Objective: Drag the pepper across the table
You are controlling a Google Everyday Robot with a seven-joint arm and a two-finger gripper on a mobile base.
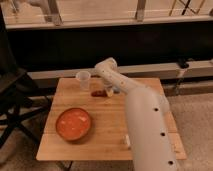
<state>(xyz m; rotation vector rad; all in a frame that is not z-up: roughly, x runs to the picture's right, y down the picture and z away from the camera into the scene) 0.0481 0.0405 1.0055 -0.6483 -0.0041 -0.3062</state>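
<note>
Pincer is reaching down near the bench's far edge, touching the pepper lying there beside a cup, though I cannot tell its grip.

The robot's single white arm rose from the near right of the scene as a thick, rounded segment dotted with small dark holes along its right side. It narrowed as it ran away from the camera and leftward, then bent at a rounded joint at the far end of its reach. From that bend the wrist turned downward and toward the right. The gripper hung low below the joint, pointing down, largely hidden behind the arm's own forearm and wrist.
</note>
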